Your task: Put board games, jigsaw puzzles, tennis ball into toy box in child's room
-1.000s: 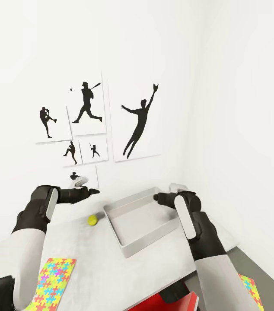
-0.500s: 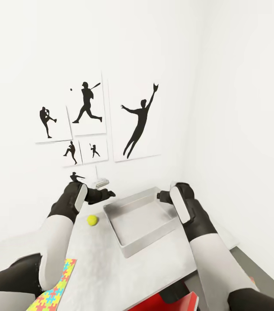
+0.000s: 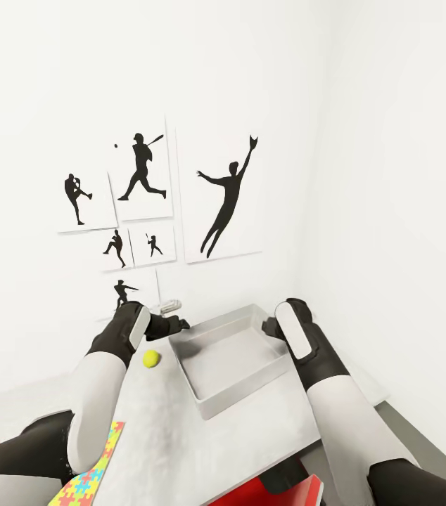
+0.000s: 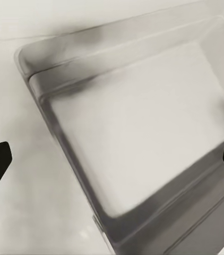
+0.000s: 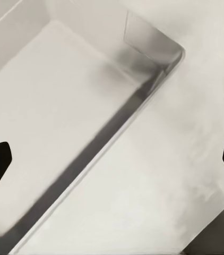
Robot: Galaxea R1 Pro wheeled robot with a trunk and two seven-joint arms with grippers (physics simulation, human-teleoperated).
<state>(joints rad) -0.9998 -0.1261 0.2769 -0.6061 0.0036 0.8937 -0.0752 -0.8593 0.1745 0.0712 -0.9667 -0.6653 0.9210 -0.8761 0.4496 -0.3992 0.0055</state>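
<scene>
Nearest the robot, ahead of the toy box (image 3: 231,365), bare desk (image 3: 181,436) runs to the front edge, where a jigsaw puzzle (image 3: 91,471) lies. Beside the box's near-left rim sits the tennis ball (image 3: 151,359). Over the box's far-left corner hangs the left end effector (image 3: 176,324), spread wide; over its far-right rim, the right end effector (image 3: 271,326), equally spread.

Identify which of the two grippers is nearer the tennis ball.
The left gripper: it hangs near the tennis ball, over the toy box's far-left corner; the right gripper is across the box.
</scene>
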